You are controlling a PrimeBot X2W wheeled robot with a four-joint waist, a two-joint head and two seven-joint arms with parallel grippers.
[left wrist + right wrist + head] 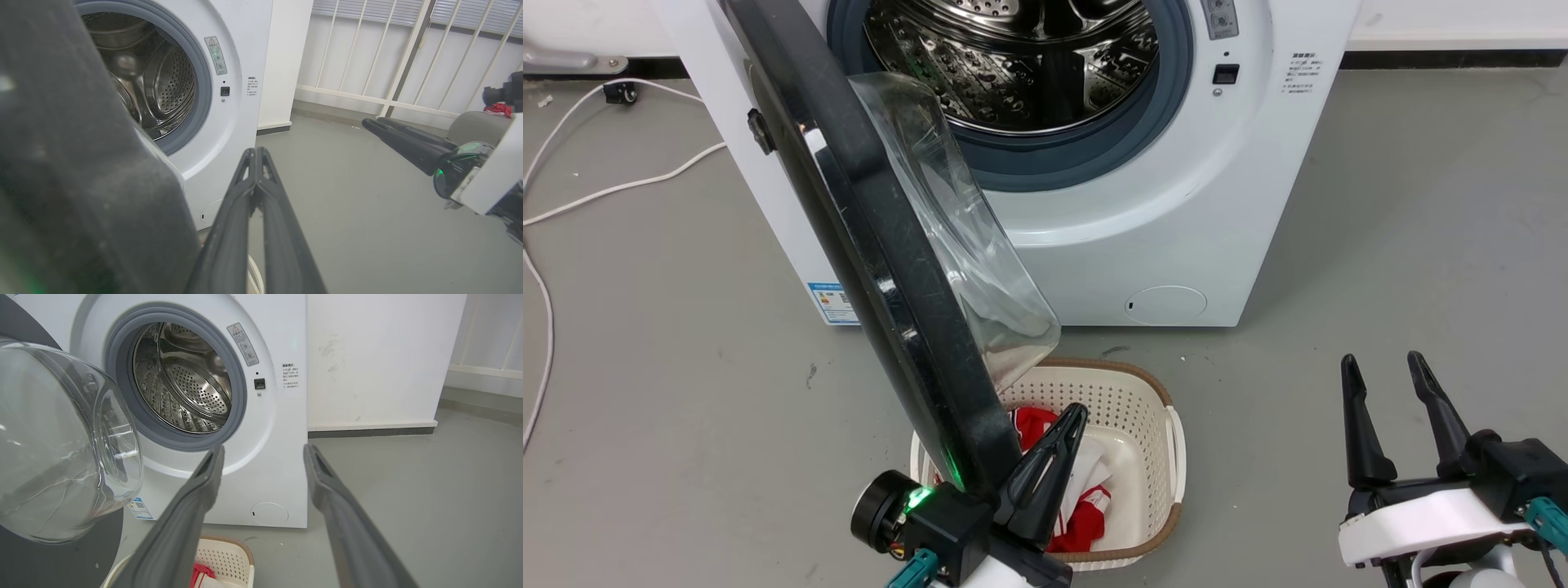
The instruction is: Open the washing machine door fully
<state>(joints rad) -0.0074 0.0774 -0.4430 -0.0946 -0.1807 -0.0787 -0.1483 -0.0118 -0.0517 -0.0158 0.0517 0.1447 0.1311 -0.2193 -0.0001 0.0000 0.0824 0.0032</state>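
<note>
The left claw [1081,411] has its two fingers pressed together. It holds nothing and lies against the inner rim of the one door [874,245], which is swung out at the left of the one washing machine [1176,229]. The right claw [1382,359] is wide open and empty. One basket [1174,441] stands below the door. The right wrist view shows the glass bowl [61,449] clearly; the left wrist view gives the door as a dark blur.

A bare laundry room is suggested: the washing machine [1176,212] is set on a grey floor [1421,245] against a white wall [384,355]. A laundry basket [1119,396] is seen before it, loose cables [605,192] beside.
</note>
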